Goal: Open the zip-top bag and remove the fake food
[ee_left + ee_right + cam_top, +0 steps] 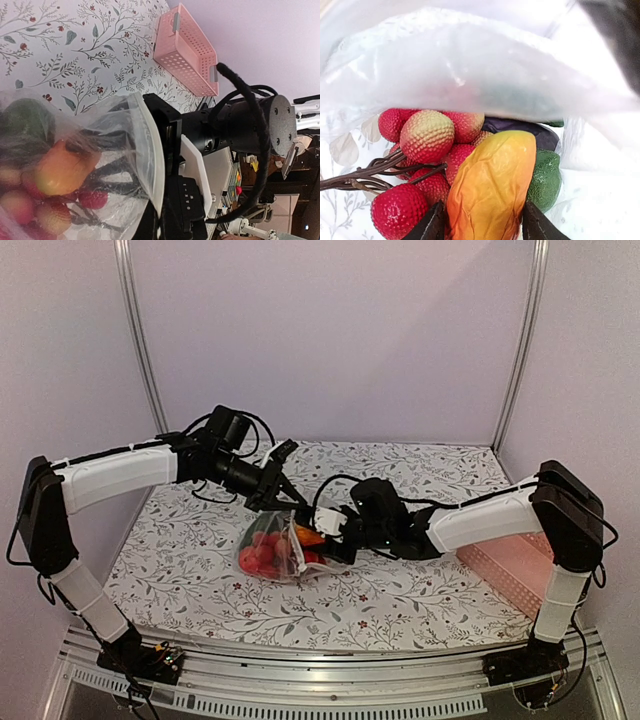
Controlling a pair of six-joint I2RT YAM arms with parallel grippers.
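The clear zip-top bag (283, 562) lies mid-table, its mouth raised toward the right. My left gripper (290, 498) pinches the bag's upper edge; in the left wrist view the zip strip (155, 160) runs down to my shut jaws (150, 227). My right gripper (330, 528) reaches into the mouth. Its fingers (432, 225) are part open around the orange piece (492, 185), which also shows in the top view (310, 536). Red lychees (427, 135), a green fruit (545, 180) and the dark purple eggplant (520, 127) lie inside, under the bag film (470, 75).
The pink lattice basket (510, 560) stands at the table's right edge beside my right arm; it also shows in the left wrist view (187, 50). The flowered tablecloth (200, 570) covers the table. Walls close in at the back and sides.
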